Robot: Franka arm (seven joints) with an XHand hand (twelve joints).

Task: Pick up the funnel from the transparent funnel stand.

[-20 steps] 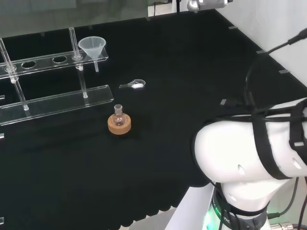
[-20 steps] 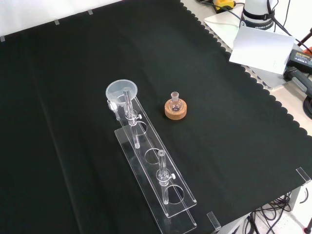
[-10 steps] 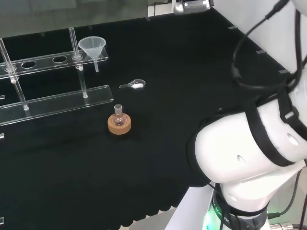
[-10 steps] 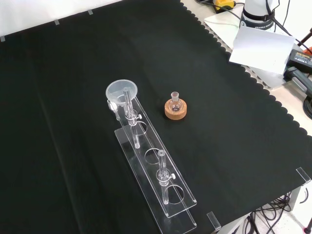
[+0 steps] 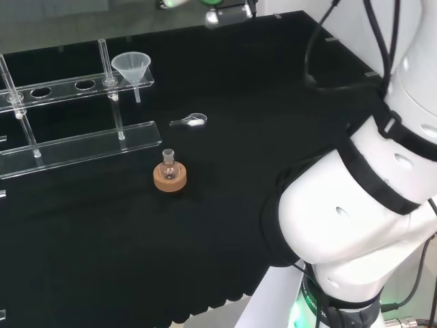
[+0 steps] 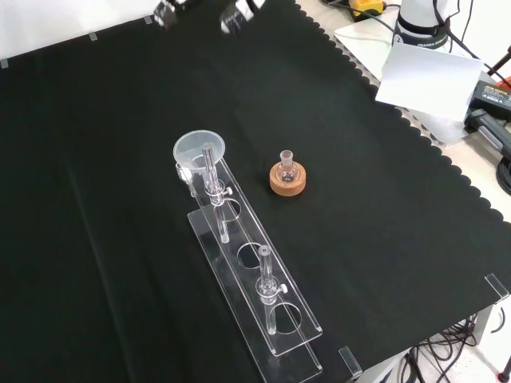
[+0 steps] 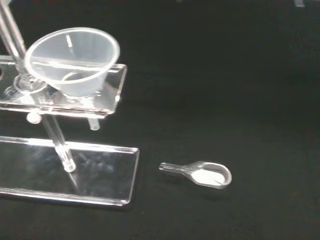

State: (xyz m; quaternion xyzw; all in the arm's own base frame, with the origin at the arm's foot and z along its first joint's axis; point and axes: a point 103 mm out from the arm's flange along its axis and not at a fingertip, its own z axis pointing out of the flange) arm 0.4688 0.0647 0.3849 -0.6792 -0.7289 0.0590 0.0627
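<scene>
Nothing picked up yet: funnel sitting untouched in the end hole of the clear stand. Hand at the front view's top edge, well apart; it is open.

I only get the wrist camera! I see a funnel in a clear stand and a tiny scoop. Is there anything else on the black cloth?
Observer: Yes. In the front view a small flask sits on a cork ring, to the right of the stand.
Operator: Where's the robot hand?
Observer: The robot hand is at the top edge of the front view, far from the funnel and not touching it.
Operator: Does the stand have more holes?
Observer: Yes. The front view shows the funnel at one end, with more round holes along the top bar towards the other end, all empty.
</scene>
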